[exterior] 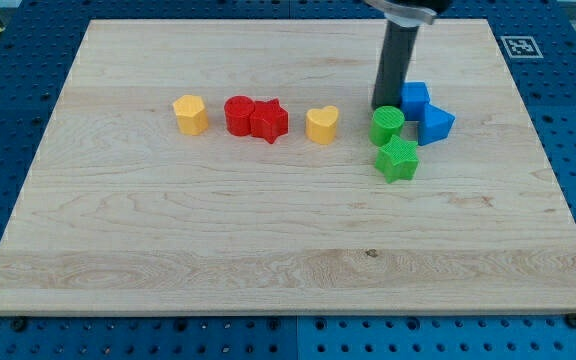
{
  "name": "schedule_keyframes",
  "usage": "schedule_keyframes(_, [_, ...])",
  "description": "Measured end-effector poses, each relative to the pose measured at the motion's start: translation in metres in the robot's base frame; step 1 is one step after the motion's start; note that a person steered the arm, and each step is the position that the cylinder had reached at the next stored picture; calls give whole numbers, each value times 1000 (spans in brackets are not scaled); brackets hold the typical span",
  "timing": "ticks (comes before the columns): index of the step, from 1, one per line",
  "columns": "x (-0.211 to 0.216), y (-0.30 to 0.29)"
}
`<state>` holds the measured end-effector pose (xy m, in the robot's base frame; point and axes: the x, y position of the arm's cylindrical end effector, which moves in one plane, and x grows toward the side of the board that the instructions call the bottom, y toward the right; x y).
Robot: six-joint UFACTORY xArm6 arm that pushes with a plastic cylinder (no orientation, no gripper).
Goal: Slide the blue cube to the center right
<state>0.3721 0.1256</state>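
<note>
The blue cube (415, 100) sits on the wooden board (268, 230) at the upper right of the middle. A second blue block (435, 123), wedge-like, touches it at its lower right. My tip (383, 107) stands just left of the blue cube, touching or nearly touching it, right behind the green cylinder (387, 126). A green star (398, 159) lies just below the cylinder.
A yellow heart (321, 124) lies left of the green cylinder. Further left a red star (269, 121) touches a red cylinder (239, 115), and a yellow hexagonal block (191, 114) stands left of those. A marker tag (517, 45) sits at the top right.
</note>
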Motion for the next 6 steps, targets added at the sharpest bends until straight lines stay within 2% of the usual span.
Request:
schedule_keyframes(1, [0,7])
schedule_keyframes(3, [-37,3])
schedule_keyframes(6, [-19,3])
